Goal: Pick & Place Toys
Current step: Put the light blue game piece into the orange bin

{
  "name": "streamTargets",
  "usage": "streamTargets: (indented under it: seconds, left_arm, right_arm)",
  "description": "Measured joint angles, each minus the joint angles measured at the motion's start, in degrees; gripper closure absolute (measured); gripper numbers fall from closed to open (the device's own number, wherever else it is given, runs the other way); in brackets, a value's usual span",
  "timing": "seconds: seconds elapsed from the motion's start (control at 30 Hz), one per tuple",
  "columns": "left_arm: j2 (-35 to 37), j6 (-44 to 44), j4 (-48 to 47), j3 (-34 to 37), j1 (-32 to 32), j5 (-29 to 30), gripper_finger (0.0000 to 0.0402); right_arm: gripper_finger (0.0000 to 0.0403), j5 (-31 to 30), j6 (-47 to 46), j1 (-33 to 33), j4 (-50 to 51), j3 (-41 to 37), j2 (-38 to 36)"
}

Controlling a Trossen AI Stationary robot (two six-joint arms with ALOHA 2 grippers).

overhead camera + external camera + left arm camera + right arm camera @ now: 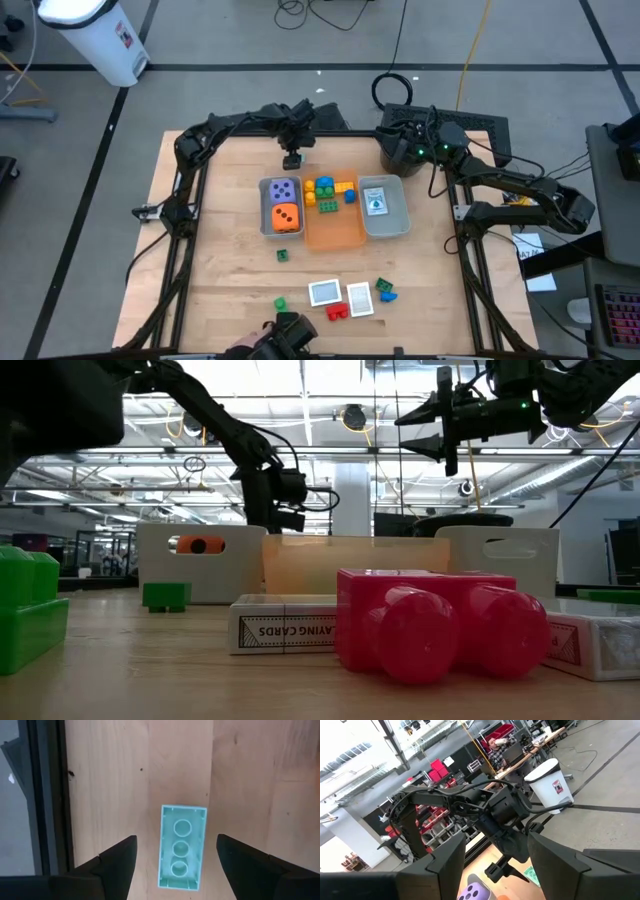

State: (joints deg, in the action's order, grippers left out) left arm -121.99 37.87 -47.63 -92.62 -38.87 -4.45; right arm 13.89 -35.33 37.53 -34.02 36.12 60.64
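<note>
**Pale green brick framed between the left gripper's spread fingers**

A pale green brick (182, 847) is lying flat on the bare wooden table (220, 290), just behind the far edge of the left grey tray (266, 222). It is being straddled by the left gripper (176, 857), whose fingers are standing apart on either side of it without touching it; nothing is being gripped.

Inside that tray a purple die (284, 189) and an orange die (286, 216) are sitting one behind the other. Beside the tray, an orange tray (335, 232) is holding a cluster of yellow, blue and green bricks (327, 192) at its far end. Beyond that, a second grey tray (388, 218) is holding a card (376, 200).

On the near side of the trays, loose toys are scattered: a small dark green brick (283, 255), a bright green brick (281, 302), a red brick (337, 311), two whitish cards (325, 292), and a blue and green brick pair (385, 290).

The right gripper (496, 857) is being held raised, well beyond the second grey tray near a black bucket (398, 152), with its fingers parted and empty.
</note>
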Motion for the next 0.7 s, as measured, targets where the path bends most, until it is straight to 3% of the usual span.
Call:
streamTargets:
  seconds: [0.7]
  left_arm:
    - [-2.8,-0.8,-3.6,-0.2,0.4,1.3,0.0136]
  right_arm:
    - [0.0193,0.0,-0.4,0.0,0.0,0.0,0.0]
